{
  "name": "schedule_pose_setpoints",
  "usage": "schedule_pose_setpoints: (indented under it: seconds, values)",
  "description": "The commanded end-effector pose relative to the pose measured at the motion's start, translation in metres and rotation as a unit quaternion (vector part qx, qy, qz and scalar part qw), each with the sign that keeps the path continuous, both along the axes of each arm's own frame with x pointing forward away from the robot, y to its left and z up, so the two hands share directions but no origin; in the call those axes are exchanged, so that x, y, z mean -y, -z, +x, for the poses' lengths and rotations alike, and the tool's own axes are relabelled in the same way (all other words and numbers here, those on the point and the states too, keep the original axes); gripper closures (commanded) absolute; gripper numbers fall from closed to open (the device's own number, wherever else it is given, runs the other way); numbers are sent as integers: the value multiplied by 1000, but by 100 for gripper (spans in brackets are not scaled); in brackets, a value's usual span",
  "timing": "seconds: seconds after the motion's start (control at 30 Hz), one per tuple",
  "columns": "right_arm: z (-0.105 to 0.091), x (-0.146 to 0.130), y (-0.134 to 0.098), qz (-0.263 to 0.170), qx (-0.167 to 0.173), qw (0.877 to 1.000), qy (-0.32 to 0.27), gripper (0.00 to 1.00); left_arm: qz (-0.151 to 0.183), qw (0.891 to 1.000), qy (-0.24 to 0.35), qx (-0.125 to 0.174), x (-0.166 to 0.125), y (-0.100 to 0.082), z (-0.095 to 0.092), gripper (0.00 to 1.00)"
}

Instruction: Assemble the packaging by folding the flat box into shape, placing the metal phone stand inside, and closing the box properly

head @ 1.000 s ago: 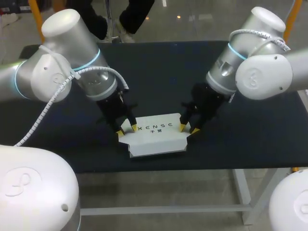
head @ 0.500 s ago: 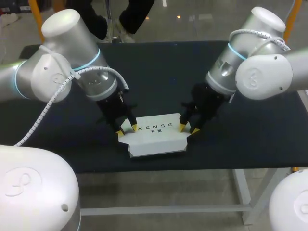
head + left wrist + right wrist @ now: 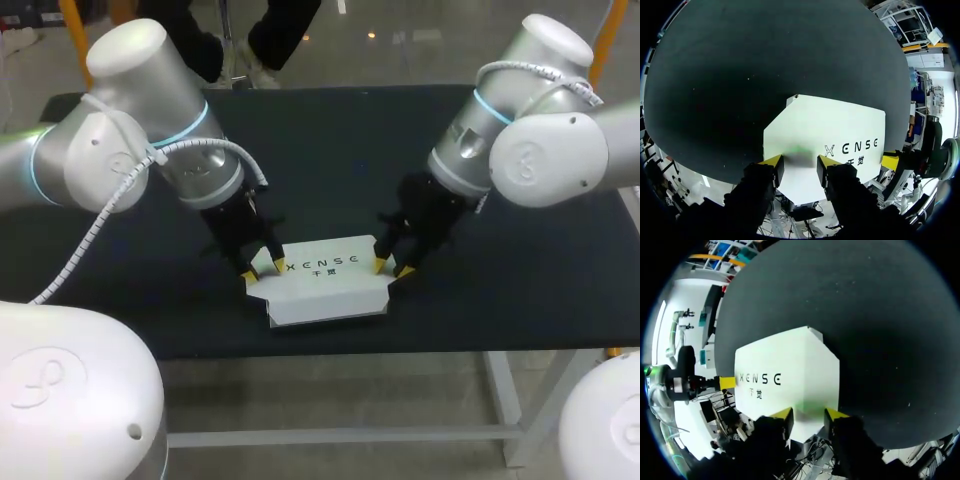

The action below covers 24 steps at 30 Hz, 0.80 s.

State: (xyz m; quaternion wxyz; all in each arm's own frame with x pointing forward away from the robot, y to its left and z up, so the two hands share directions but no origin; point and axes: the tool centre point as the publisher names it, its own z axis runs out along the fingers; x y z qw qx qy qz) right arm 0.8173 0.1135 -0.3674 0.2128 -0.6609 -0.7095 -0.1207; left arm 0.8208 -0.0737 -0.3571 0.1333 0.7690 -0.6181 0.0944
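Folding step in hand: we judge the task to be at its first stage; the box (image 3: 325, 282) is opened up, printed face up, and its front wall is raised

Box position: on the dark table (image 3: 330, 150), near its front edge and between the two arms; its angled ends point towards the arms

Left gripper: the left gripper (image 3: 264, 270) is down at the box's left end; its fingers are part shut, with the yellow tips at the card's edge and the end of the card between them; the left wrist view shows a pinch from two sides

Right gripper: the right gripper (image 3: 392, 268) is down at the box's right end; its fingers are likewise part shut, with the tips at the card; the right wrist view shows the box's end held between them

Phone stand: not seen in any view; we cannot say where it is

Next move, our judgement: both ends need to be folded, now that the card is opened into a tube; the two arms should act evenly

Risk, our judgement: the card is light and lies close to the table's front edge; an uneven push could slide it off or crease it away from the fold lines
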Motion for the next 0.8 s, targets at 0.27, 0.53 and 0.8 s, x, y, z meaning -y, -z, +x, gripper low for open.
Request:
schedule_pose_setpoints:
  seconds: [0.27, 0.53, 0.8]
  values:
    - [-5, -3, 2, -4, 16, 1000, -1, 56, 13, 1000, 1, 10, 3, 4, -4, 48]
    - [-6, -5, 8, 2, 33, 999, -9, 55, 16, 999, 9, 29, 5, 7, -7, 40]
    - [-3, -4, 12, 14, 46, 999, -9, 55, 5, 999, 5, 48, 4, 10, -9, 35]
